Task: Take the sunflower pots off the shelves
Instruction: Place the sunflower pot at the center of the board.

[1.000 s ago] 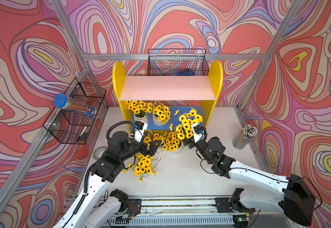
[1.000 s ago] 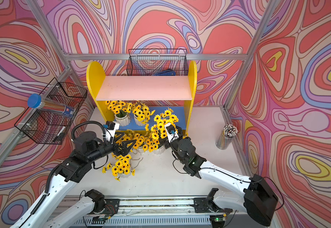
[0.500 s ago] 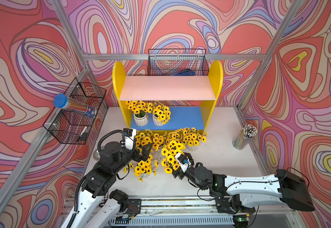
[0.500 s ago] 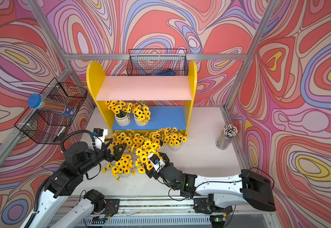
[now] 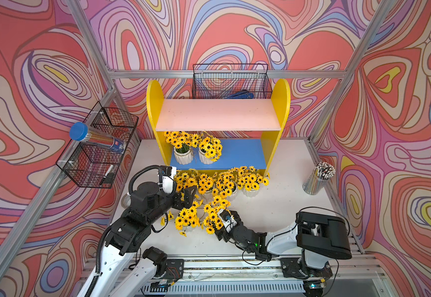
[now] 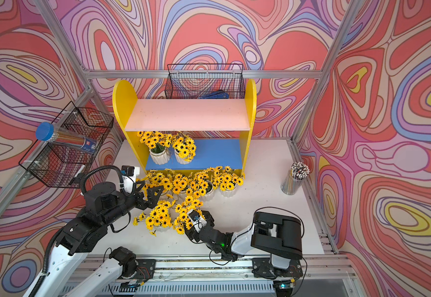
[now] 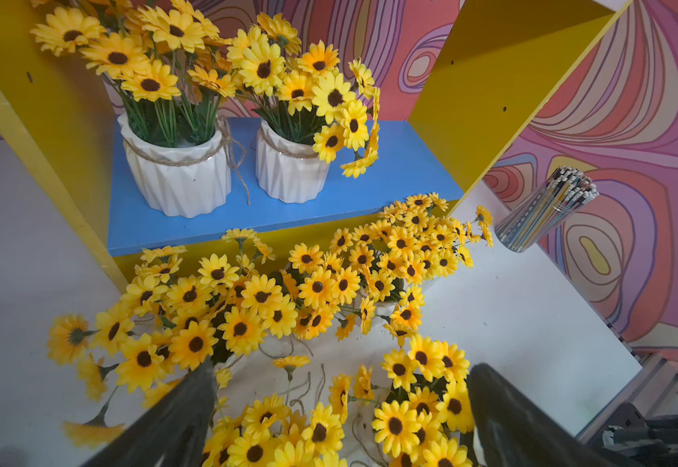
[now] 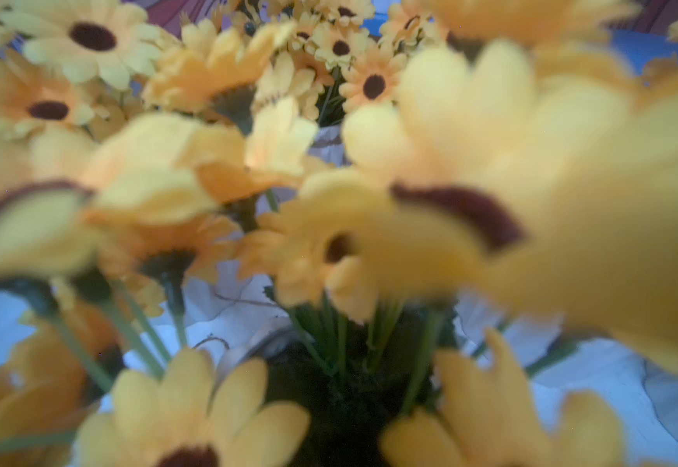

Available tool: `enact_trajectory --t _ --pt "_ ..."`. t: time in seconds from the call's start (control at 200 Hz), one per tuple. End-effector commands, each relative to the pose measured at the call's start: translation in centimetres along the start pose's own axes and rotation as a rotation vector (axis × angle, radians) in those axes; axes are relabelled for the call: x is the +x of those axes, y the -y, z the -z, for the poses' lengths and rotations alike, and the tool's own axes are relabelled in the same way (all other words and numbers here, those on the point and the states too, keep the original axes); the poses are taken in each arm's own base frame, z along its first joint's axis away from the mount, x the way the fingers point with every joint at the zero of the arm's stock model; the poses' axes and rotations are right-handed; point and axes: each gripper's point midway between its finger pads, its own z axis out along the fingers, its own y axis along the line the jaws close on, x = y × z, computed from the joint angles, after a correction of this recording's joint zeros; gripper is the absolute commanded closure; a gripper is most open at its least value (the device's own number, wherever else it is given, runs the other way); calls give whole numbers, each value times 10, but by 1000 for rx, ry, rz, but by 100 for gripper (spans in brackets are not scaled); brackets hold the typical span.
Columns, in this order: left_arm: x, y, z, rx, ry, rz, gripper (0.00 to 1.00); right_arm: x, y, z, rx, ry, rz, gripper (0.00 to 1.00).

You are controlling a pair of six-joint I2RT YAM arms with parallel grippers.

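Here, ribbed white sunflower pots (image 7: 177, 182) hold bushy yellow blooms.

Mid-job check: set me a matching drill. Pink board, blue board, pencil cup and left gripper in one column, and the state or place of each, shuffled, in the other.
Column one
1. pink upper board
2. blue lower board
3. cup of pencils
4. left gripper

Column two
A. open
B. bears two sunflower pots
C. nothing on it
D. on the table, beside the yellow side panel

Pairs: 1-C, 2-B, 3-D, 4-A
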Motion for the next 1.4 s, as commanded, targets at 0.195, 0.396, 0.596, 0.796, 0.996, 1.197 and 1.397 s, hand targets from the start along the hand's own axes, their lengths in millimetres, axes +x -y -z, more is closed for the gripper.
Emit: enact_trajectory --t 0.195,0.396,0.596,0.796,0.996,1.197,1.397 --pt "-11 4 -6 10 18 59 2 -13 -3 -3 -4 113 -102 100" --pt "-9 2 -11 9 27 79 3 8 -7 -9 -23 86 -112 100" --pt "-8 -2 -4 -13 43 66 3 25 -19 -27 -32 56 -61 100" --pt "-6 -4 -3 -23 43 50 2 31 -14 -50 4 42 1 100" --pt "-6 -5 0 -24 64 39 2 41 -4 -63 12 -6 11 100" --pt "-9 -6 3 -30 80 18 1 45 -13 -76 -17 -23 3 100" --pt "-12 -3 1 -18 76 8 1 36 -7 -69 -2 -13 -47 89"
